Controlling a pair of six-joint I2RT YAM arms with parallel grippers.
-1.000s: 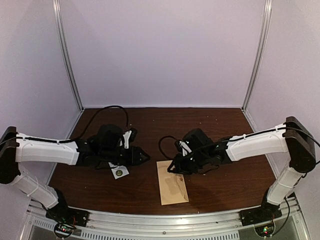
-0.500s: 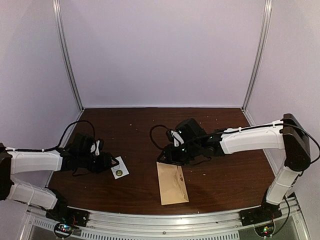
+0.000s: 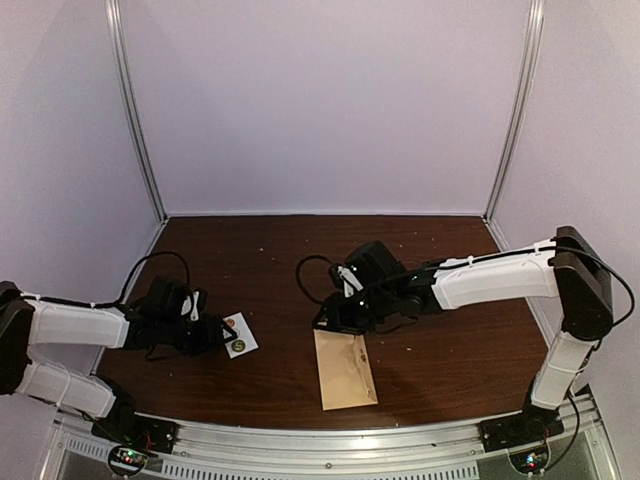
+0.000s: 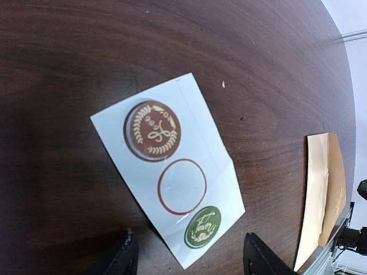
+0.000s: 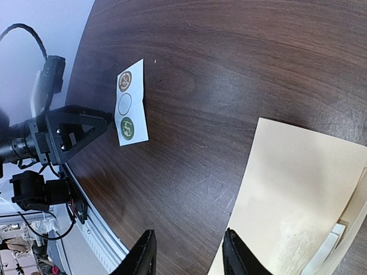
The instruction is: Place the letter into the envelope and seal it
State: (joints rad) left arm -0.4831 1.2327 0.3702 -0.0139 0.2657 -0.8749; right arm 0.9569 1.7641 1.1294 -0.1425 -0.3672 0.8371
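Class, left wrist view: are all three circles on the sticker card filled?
No, the middle circle on the sticker card is an empty outline.

So the non-task stuff: there's a small white sticker card (image 4: 172, 172) lying flat on the left part of the dark wood-grain table (image 3: 300, 250), sitting askew to the table edges. It has three circles in a row. One end has a brown sticker (image 4: 152, 130) with a cream wreath and some script lettering, the middle is just a red-outlined ring (image 4: 182, 186) with white inside, and the other end has a green sticker (image 4: 202, 227) with cream script I can't read. There are a few pale specks (image 4: 223, 84) on the wood. Plain pale walls (image 3: 330, 100) box the table in, with aluminium posts (image 3: 135, 110) in the back corners. A metal rail (image 3: 330, 440) runs along the near edge.
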